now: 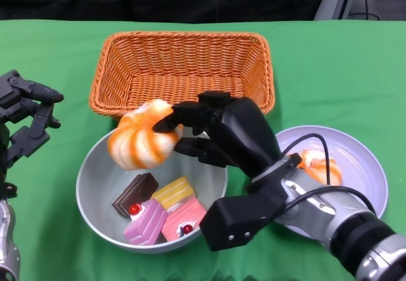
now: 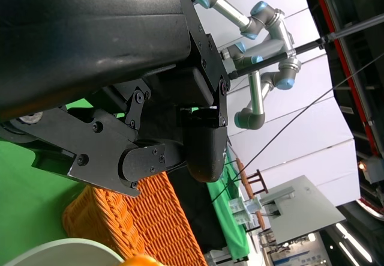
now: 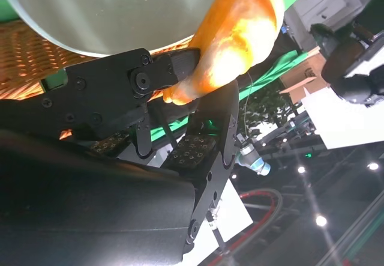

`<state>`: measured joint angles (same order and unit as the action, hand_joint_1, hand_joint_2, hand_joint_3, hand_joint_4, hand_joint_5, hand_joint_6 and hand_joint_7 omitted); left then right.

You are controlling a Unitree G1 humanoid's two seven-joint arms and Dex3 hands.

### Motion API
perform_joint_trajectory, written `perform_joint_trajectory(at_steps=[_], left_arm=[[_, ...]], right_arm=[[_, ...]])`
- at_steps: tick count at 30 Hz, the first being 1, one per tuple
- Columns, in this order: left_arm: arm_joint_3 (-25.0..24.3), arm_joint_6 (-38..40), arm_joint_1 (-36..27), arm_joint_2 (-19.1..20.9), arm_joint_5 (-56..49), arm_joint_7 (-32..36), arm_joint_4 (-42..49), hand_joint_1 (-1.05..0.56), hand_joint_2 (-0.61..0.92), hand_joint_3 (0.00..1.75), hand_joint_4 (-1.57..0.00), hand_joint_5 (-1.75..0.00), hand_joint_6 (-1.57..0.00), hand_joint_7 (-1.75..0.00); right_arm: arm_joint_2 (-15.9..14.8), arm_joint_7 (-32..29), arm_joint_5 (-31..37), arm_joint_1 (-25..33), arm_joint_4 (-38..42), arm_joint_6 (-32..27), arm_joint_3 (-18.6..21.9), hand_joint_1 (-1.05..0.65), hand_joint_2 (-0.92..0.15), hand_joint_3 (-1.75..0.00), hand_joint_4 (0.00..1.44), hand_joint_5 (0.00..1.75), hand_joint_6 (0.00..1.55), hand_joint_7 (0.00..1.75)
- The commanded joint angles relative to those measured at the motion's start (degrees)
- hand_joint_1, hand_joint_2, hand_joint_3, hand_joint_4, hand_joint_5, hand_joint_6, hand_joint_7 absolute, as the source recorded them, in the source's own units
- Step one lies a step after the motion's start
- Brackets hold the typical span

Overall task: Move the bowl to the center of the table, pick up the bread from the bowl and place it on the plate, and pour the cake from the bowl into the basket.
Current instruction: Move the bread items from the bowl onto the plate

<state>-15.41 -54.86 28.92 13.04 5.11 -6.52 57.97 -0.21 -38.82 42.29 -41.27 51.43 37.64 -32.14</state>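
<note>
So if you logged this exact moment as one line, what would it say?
right hand: grips bread above bowl | left hand: holds nothing | cakes: in bowl | plate: one bread on it | basket: no cake

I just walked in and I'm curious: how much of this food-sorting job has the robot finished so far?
The bowl already sits near the table's middle, and one bread lies on the plate. In hand: the right hand holds a second bread above the bowl, not yet over the plate. Left: setting it down, then pouring the cakes into the basket, which looks empty. The left hand holds nothing.
</note>
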Motion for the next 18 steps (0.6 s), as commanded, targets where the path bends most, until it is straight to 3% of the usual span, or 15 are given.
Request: perform_joint_trajectory(at_steps=[1,8,14,15,16,18], left_arm=[[-0.05,0.19,0.94,1.71,0.08,-0.31,0.82,-0.11,0.79,0.61,-0.86,-1.46,-0.90,-1.02],[0.10,1.04,0.88,1.90,0.08,-0.40,0.98,-0.11,0.81,0.57,-0.86,-1.44,-0.91,-1.00],[0.18,1.04,1.31,2.10,0.35,-1.30,1.73,-0.08,0.82,0.56,-0.87,-1.43,-0.91,-1.01],[0.18,0.97,1.46,2.16,0.33,-1.46,2.01,-0.09,0.82,0.56,-0.87,-1.44,-0.92,-1.01],[0.15,0.96,1.59,2.21,0.44,-1.79,2.25,-0.09,0.82,0.56,-0.88,-1.44,-0.92,-1.01],[0.05,1.07,1.72,2.27,0.62,-2.22,2.58,-0.10,0.82,0.56,-0.87,-1.46,-0.92,-1.01]], right_arm=[[-2.01,1.22,-1.51,1.83,-4.14,0.46,2.12,-0.05,-0.91,-0.05,0.80,1.34,0.94,0.73],[-5.04,4.65,-3.55,6.66,-13.19,0.75,5.97,-0.03,-0.92,-0.05,0.83,1.29,0.93,0.77],[-6.44,5.82,-5.39,10.33,-19.06,1.36,9.35,-0.04,-0.91,-0.12,0.85,1.36,0.93,0.84],[-6.71,6.01,-5.46,10.90,-19.68,1.38,9.80,-0.03,-0.88,-0.17,0.89,1.28,0.95,0.83],[-6.94,6.60,-5.75,11.57,-20.34,1.14,10.25,-0.02,-0.77,-0.39,0.92,1.23,0.98,0.81],[-7.28,7.79,-6.30,12.70,-21.64,0.53,10.97,-0.02,-0.63,-0.69,0.91,1.28,0.98,0.81]])
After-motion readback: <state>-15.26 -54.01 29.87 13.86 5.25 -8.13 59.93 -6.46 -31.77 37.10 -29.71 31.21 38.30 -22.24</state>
